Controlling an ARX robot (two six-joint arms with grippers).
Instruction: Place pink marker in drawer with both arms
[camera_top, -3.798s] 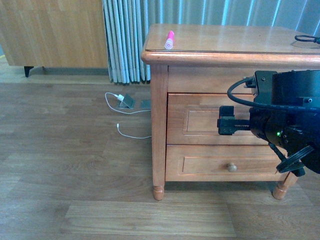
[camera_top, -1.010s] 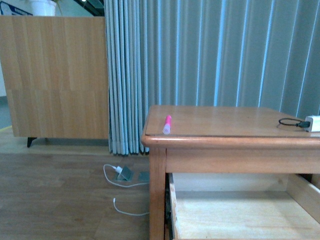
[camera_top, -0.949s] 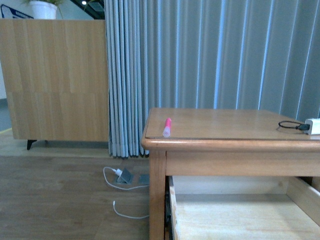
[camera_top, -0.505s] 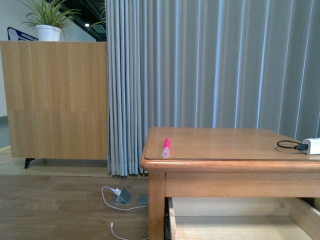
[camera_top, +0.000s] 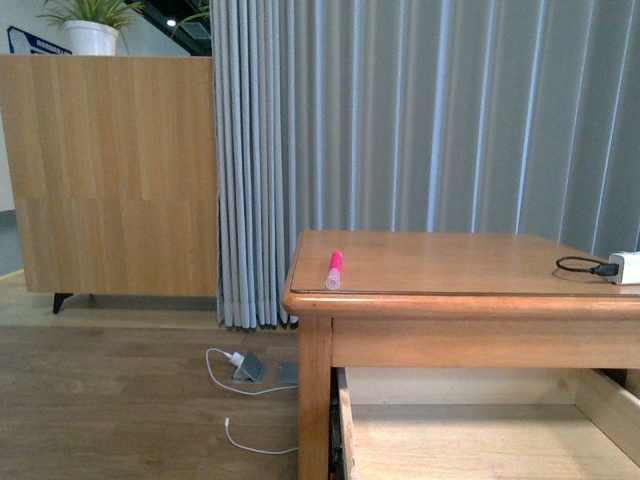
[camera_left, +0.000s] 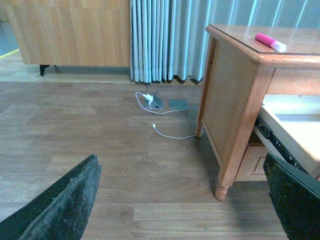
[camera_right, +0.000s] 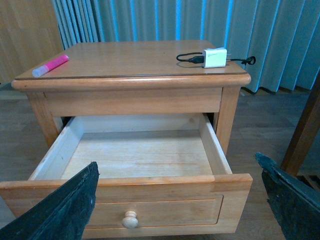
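1. In the front view, a wooden sideboard (camera_top: 110, 170) fills the left of the frame, with a potted plant (camera_top: 90, 25) on it in the upper left corner.
2. A grey-blue curtain (camera_top: 400, 120) hangs from the left-centre across to the right edge. Below its left part, a white cable (camera_top: 250, 440) lies on the wooden floor (camera_top: 120, 400).
3. The pink marker (camera_top: 334, 270) lies at the centre of the frame, on top of the cabinet (camera_top: 450, 340). It is near the top's left front corner, with its pale cap end toward the camera.
4. The drawer (camera_top: 480, 445) stands pulled out at the lower right, under the cabinet top, showing its pale wood inside.
5. At the right edge, a white adapter (camera_top: 625, 267) with a looped black cable (camera_top: 580, 265) rests on the cabinet top, well apart from the marker.
6. In the left wrist view, the left gripper (camera_left: 175, 205) is spread wide and holds nothing. Its fingers (camera_left: 60, 205) sit in the 2 lower corners of the frame, above the floor. The marker is in the upper right of the frame.
7. In the right wrist view, the right gripper (camera_right: 172, 205) is likewise spread wide and holds nothing. Its fingers (camera_right: 55, 210) are in the 2 lower corners. The open drawer fills the centre, its knob (camera_right: 130, 219) at the lower centre, and the marker is in the upper left.
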